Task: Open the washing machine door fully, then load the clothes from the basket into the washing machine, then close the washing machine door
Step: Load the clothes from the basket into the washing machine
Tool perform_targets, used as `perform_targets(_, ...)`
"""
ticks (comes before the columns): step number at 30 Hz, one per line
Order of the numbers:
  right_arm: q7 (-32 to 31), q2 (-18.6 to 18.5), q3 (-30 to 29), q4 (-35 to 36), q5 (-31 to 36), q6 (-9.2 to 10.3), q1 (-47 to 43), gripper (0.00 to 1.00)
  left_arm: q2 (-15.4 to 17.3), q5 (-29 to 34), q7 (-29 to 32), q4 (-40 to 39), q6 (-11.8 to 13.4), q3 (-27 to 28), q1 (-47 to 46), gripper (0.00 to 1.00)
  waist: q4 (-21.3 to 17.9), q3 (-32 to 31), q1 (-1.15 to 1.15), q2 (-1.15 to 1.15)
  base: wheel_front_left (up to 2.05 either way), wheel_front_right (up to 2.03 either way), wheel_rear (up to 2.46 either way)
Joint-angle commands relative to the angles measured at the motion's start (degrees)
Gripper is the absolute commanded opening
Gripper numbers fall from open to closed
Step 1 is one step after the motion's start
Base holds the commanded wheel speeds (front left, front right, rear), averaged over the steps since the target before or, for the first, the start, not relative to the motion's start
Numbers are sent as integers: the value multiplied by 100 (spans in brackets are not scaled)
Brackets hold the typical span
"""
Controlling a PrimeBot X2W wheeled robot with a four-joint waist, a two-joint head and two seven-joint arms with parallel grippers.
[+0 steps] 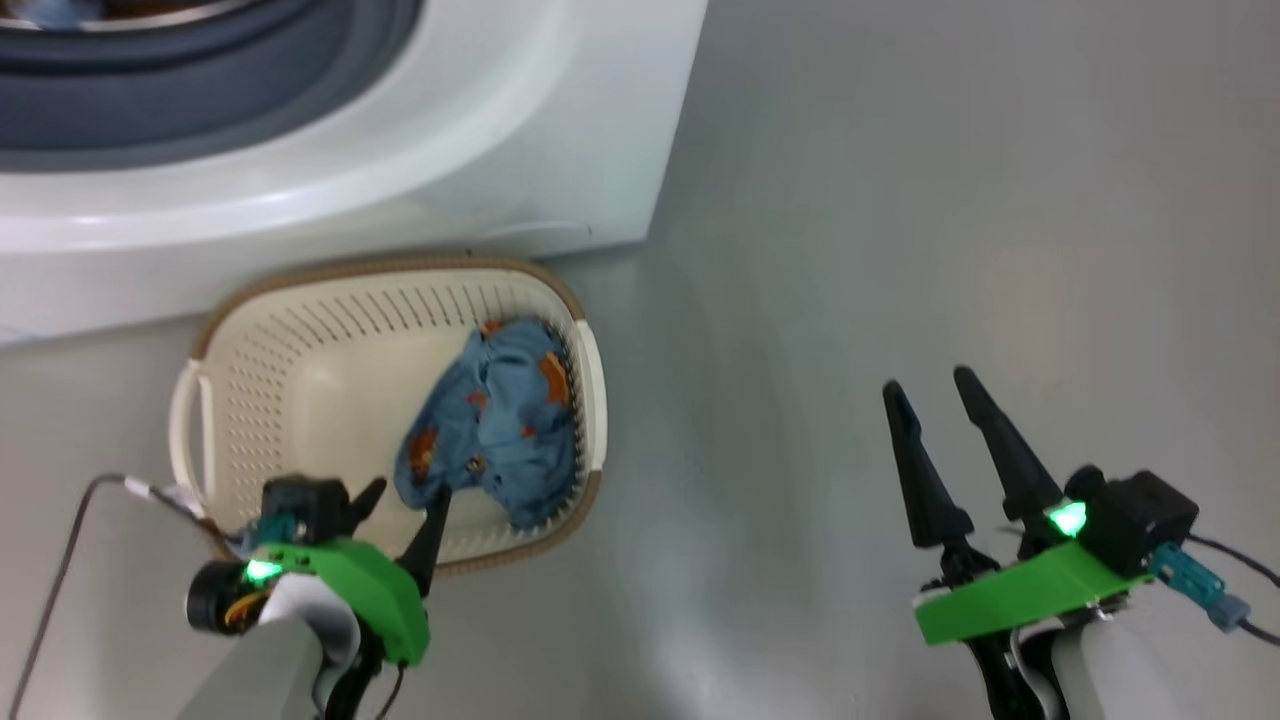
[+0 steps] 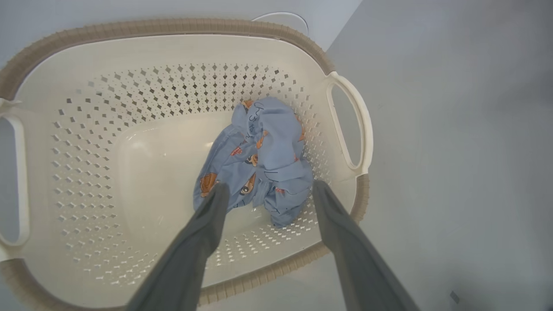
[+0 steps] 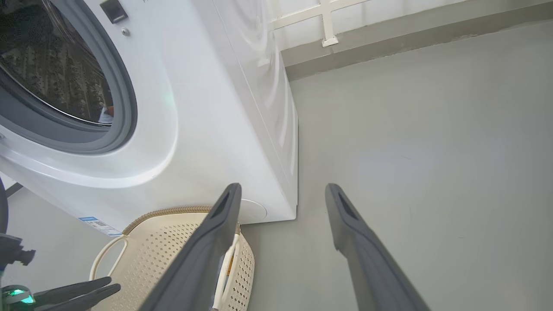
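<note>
The cream basket (image 1: 300, 330) with its brown rim stands on the floor against the front of the white washing machine (image 1: 520, 130). The light-blue clothes (image 1: 500, 420) lie bunched at its right end. My left gripper (image 1: 405, 508) is open over the basket's near rim. In the left wrist view its fingertips (image 2: 221, 192) straddle the near side of the clothes (image 2: 263, 151), with nothing gripped. My right gripper (image 1: 928, 383) stands open over bare floor to the right of the basket. The right wrist view shows the machine's drum opening (image 3: 52, 73) and grey gasket (image 3: 125, 108). The washing machine door is out of view.
Grey floor (image 1: 950, 200) spreads to the right of the machine and basket, with free room there. A wall base with a white frame (image 3: 328, 26) runs behind the machine. A thin cable (image 1: 60, 570) trails from my left wrist.
</note>
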State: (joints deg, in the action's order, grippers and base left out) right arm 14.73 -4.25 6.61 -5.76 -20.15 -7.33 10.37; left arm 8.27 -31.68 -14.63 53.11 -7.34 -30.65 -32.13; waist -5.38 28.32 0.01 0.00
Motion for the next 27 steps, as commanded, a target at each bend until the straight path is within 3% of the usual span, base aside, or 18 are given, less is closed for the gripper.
perform_targets(1, 27, 32, 160, 157, 80, -16, 108, 100, 199, -154, -37, 67, -14, -38, -191, 100, -170, 597, -1, 0, 0, 0, 0)
perform_targets(27, 27, 136, 367, 371, -43, -16, 681, 100, 820, -1962, -37, 491, -14, -2525, -1921, 100, -541, 1887, -1, 0, 0, 0, 0)
